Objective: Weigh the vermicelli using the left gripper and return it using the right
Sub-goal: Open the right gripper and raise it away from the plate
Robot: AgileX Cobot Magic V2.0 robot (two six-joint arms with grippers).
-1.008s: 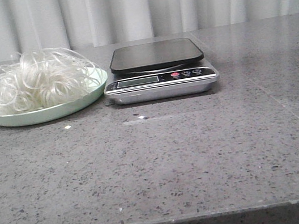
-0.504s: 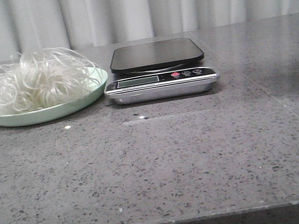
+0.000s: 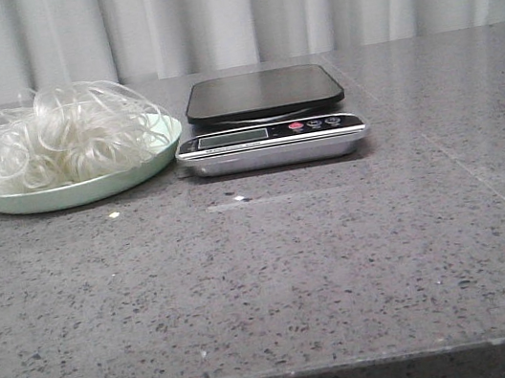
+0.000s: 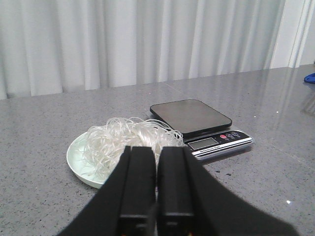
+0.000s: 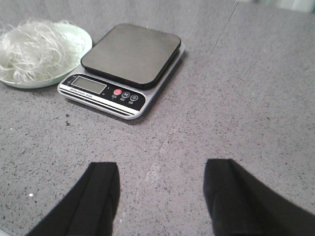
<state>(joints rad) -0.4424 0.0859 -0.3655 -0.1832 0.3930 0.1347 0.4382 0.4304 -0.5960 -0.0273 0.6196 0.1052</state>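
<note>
The vermicelli [image 3: 64, 133] is a fluffy bundle of translucent white strands heaped on a pale mint-green plate [image 3: 2, 200] at the back left of the table. The scale [image 3: 267, 119] stands right of the plate, its black platform bare. No gripper shows in the front view. In the left wrist view my left gripper [image 4: 157, 152] is shut and empty, held in front of the vermicelli [image 4: 125, 142] and apart from it. In the right wrist view my right gripper [image 5: 160, 169] is open and empty over bare table, nearer than the scale [image 5: 123, 69].
The grey speckled table [image 3: 276, 272] runs to a front edge near the bottom of the front view. A white curtain [image 3: 232, 8] hangs behind the table. A small blue object [image 4: 309, 77] lies far off in the left wrist view.
The vermicelli, plate and scale have not moved. A faint dark reflection on the table at the right has faded.
</note>
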